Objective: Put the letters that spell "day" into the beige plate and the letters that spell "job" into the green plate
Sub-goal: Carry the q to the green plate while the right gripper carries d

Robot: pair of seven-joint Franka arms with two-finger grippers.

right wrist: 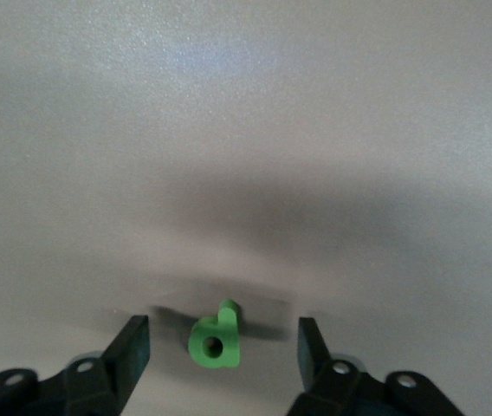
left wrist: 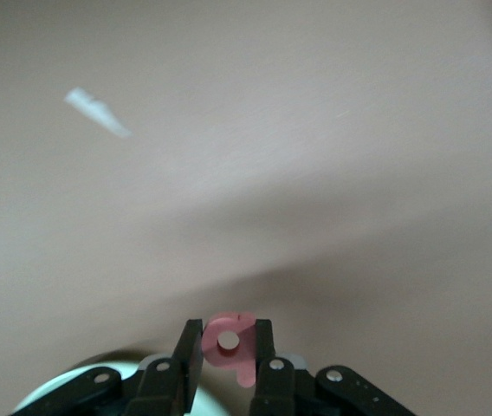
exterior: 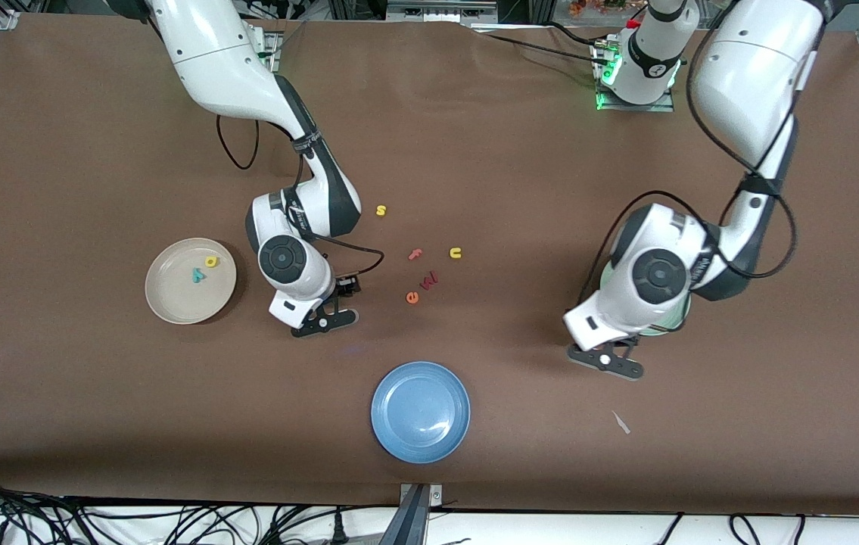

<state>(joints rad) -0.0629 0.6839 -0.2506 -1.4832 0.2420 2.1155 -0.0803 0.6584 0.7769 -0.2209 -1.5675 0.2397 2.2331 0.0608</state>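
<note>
At 4 o'clock from the beige plate (exterior: 172, 303): right gripper (right wrist: 220, 347) sits low over the table, jaws apart on either side of the green d (right wrist: 216, 340), touching neither side.
Grip advice: probably best to close squarely on the d's flanks, lift straight up, then carry it toward 10 o'clock to the plate.
Green d: small foam letter lying flat, a ring with a short stem.
Beige plate: already holds the yellow a (exterior: 210, 262) and teal y (exterior: 198, 276).
Left gripper (left wrist: 229, 336): pinched on the salmon b (left wrist: 244, 371), near the green plate (exterior: 677, 322) rim.

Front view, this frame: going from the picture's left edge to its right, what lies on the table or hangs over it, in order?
beige plate → right end effector → yellow s → blue plate → yellow u → left end effector → white scrap. The f, e and w letters cluster over the blue plate's span, so they are left out.
</note>
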